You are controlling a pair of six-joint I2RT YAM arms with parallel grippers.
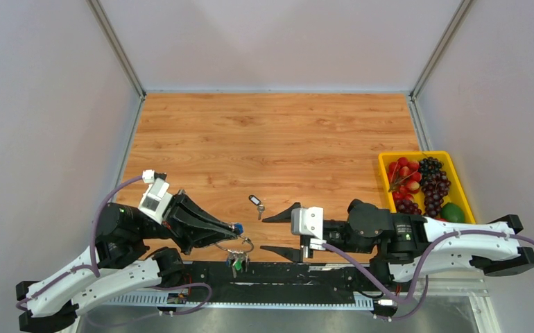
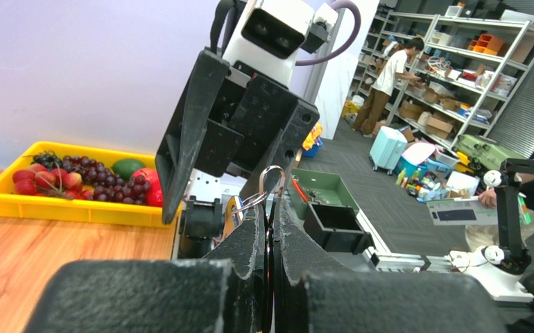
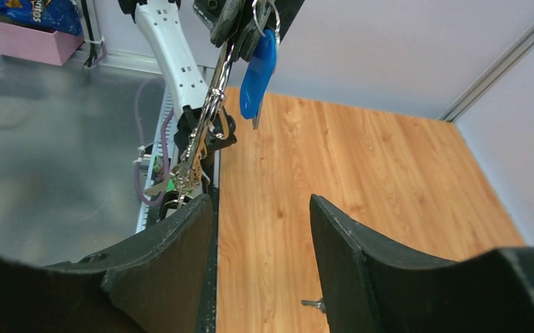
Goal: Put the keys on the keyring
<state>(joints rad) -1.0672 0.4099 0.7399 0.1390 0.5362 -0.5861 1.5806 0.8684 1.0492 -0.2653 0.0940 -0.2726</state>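
Observation:
My left gripper [image 1: 231,234] is shut on the thin silver keyring [image 1: 240,245] and holds it high above the table's near edge. A blue-tagged key [image 1: 238,227] and a bunch of other keys [image 1: 236,262] hang from the ring. In the left wrist view the wire loop [image 2: 272,182] sticks out past the shut gripper [image 2: 272,211]. My right gripper [image 1: 272,234] stands open just right of the ring, holding nothing. Its wrist view shows the blue tag [image 3: 257,66] and the hanging ring [image 3: 217,90] ahead of the open gripper [image 3: 261,208]. One loose key [image 1: 256,202] with a black-and-white tag lies on the table.
A yellow tray [image 1: 417,154] of grapes, red fruit and an avocado sits at the right edge of the table; it also shows in the left wrist view [image 2: 70,208]. Grey walls enclose the wooden table on three sides. A black rail runs along the near edge.

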